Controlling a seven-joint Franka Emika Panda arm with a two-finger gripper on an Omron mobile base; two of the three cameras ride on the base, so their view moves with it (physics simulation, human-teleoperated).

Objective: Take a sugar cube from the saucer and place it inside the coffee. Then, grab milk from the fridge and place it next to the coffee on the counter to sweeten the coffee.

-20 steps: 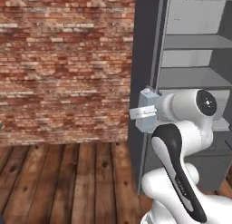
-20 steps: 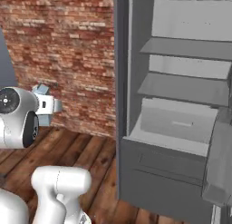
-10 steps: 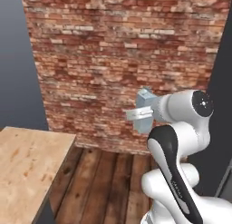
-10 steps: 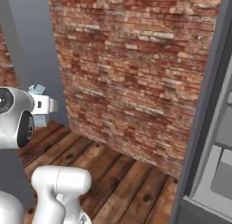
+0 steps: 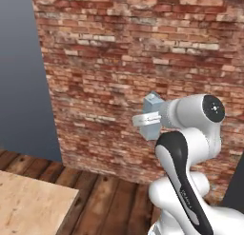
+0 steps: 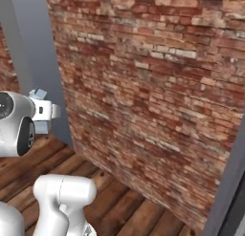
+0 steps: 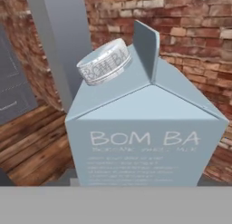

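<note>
Glossy white rounded arm [image 5: 190, 134] with a black band curving down one link and dark round joint caps, one bearing small pale dots; a pale grey blocky hand piece [image 5: 153, 116] sits at its end

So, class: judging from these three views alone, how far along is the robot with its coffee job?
Done so far, by the look of it: the milk is out of the fridge, a pale blue gabled carton with a round cap, held at the gripper in front of a brick wall. In hand: carrying it. A corner of the counter shows at lower left. Left: setting it beside the coffee. The sugar step can't be judged here.
</note>
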